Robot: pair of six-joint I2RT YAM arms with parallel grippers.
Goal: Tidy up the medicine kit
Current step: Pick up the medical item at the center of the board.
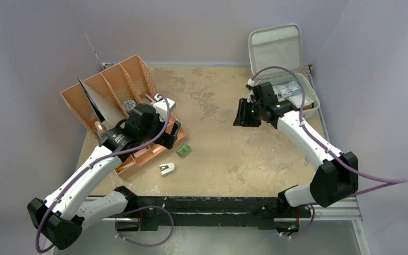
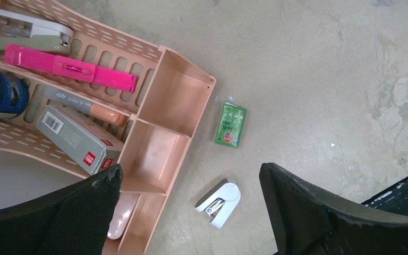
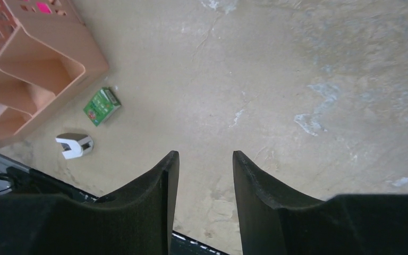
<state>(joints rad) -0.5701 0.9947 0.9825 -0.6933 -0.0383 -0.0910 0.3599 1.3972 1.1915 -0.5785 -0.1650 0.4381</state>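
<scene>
where right arm (image 1: 303,133) overlaps, medicine kit (image 1: 275,49) part-hidden

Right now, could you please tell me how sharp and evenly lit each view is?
Top external view: soft, even light, mildly blurred, the medicine kit pale, nearly washed out; left wrist view: crisp on the green packet, left claw dark; right wrist view: table sharp, right claw almost featureless black.

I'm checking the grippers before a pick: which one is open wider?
The left gripper: its jaws stand far apart, while the right gripper shows only a narrow gap. Both hold nothing.
</scene>
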